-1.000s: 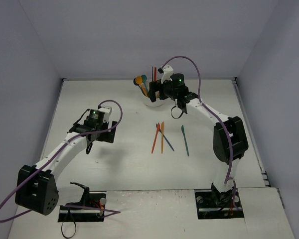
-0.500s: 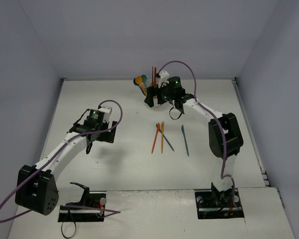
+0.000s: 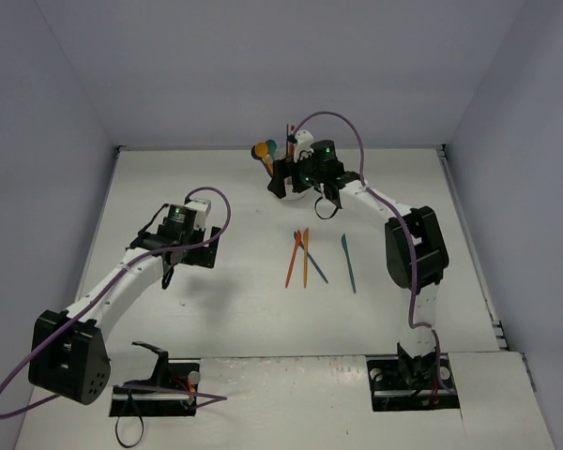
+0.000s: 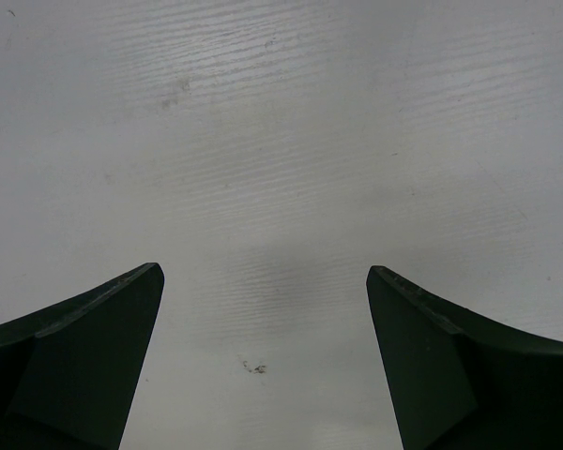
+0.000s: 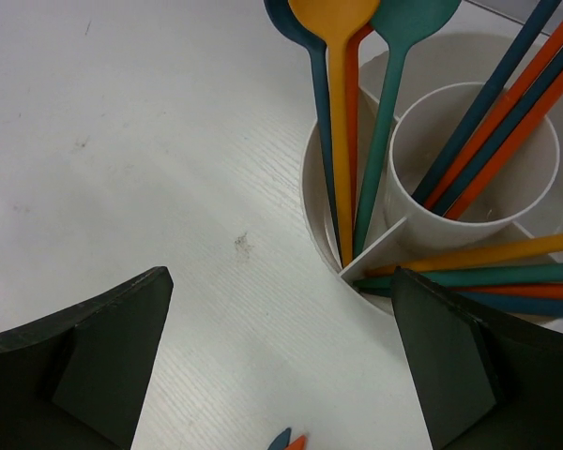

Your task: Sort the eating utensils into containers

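Eating utensils point(image 5: 336, 112) stand in the white cup point(image 5: 311, 197) directly ahead of the right gripper point(image 5: 281, 281), whose jaws are spread wide and hold nothing. Spoon bowls point(image 5: 394, 28) lean out of one outer compartment, and straight handles point(image 5: 507, 103) fill the central tube. The cup sits near the middle of the far edge of the table point(image 3: 244, 319). Four loose pieces point(image 3: 306, 261) lie close together toward the table's centre. The left gripper point(image 4: 263, 281), also wide open and empty, hangs over the tabletop nearer the left edge.
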Robot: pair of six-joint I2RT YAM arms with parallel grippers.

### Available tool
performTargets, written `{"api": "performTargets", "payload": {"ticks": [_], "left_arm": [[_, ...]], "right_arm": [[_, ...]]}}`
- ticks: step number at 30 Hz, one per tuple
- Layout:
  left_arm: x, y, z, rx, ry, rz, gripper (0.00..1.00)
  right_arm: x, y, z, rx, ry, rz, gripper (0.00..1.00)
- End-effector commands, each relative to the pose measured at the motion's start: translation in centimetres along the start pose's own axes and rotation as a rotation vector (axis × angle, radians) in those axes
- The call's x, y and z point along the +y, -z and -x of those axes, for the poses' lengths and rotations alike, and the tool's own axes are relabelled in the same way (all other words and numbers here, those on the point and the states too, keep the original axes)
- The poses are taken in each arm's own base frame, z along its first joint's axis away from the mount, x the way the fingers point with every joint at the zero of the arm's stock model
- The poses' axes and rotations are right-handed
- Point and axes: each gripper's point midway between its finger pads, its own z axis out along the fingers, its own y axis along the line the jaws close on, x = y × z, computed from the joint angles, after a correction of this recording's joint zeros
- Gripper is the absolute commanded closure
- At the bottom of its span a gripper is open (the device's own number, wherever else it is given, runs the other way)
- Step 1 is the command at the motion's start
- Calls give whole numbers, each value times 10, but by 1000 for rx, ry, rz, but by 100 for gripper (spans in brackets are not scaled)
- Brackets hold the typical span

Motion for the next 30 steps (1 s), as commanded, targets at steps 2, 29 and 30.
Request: {"api": "performTargets", "payload": {"ticks": [2,29,30], "left_arm": [[1,16,26,-120,22,-5,12],[7,35,34,-211,35,15,12],[7,35,34,-212,35,16,12]], "right_arm": [[10,-9,32,-84,34,40,0],[60,-34,73,-161,83,144,0],[65,-32,81,-176,91,150,0]]}}
